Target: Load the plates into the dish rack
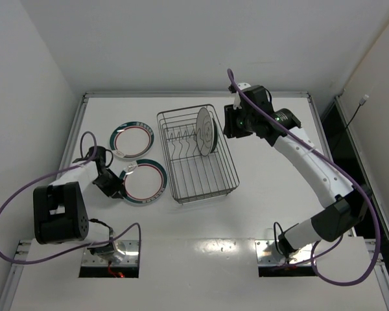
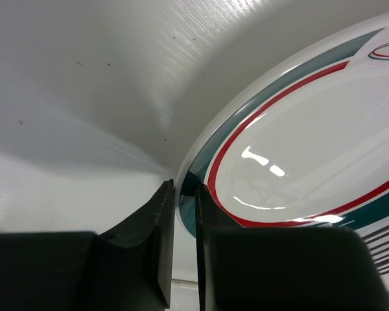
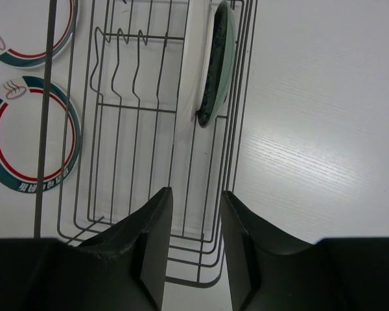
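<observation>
The dish rack point(image 1: 198, 176) stands mid-table. A larger white plate point(image 1: 203, 128) and a small dark teal plate point(image 1: 212, 135) stand upright at its far right end; both show in the right wrist view, white point(image 3: 196, 58) and teal point(image 3: 218, 71). Two teal-and-red rimmed plates lie flat left of the rack, the far one point(image 1: 133, 140) and the near one point(image 1: 144, 182). My left gripper point(image 1: 117, 186) is shut on the near plate's left rim point(image 2: 311, 162), fingers point(image 2: 162, 246) pinching the edge. My right gripper point(image 1: 229, 126) hovers over the rack's right side, open and empty point(image 3: 194, 201).
The rack's upright prongs point(image 3: 126, 65) left of the standing plates hold nothing. The table's raised edge point(image 1: 194, 94) runs along the back, with white walls behind and to the left. A dark gap point(image 1: 334, 123) lies beyond the table's right edge.
</observation>
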Tool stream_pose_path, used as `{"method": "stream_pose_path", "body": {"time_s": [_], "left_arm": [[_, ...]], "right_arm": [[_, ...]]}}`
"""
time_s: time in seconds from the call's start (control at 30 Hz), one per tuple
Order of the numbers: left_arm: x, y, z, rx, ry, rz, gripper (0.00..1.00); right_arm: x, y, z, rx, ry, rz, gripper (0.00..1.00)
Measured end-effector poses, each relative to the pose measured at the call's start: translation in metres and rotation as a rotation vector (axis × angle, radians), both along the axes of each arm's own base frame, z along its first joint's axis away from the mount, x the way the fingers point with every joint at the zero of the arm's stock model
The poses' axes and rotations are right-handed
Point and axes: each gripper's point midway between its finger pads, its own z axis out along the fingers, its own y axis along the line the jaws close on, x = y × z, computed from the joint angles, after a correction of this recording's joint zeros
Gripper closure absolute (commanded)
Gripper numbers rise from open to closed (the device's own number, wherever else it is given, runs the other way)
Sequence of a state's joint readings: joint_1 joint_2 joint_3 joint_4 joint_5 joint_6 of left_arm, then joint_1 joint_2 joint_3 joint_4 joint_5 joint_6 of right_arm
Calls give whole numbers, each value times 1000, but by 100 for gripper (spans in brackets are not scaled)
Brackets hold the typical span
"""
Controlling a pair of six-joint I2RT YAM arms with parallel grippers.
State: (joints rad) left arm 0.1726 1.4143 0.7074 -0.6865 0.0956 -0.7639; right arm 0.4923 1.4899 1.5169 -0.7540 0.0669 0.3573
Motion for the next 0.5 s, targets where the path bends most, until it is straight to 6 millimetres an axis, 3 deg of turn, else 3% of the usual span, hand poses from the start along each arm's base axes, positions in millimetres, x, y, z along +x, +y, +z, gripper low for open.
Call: {"method": "stream_pose_path", "body": {"time_s": [0.17, 0.37, 0.5], "left_arm": [[4, 3, 15, 20, -45, -1, 100], [35, 10, 67, 64, -212, -6, 100], [47, 11, 91, 67, -284, -10, 100]], "right_arm": [[-2, -1, -2, -3, 10, 0, 68], [-1, 2, -3, 2, 17, 8, 68], [0, 4, -7, 1, 29, 12, 68]]}}
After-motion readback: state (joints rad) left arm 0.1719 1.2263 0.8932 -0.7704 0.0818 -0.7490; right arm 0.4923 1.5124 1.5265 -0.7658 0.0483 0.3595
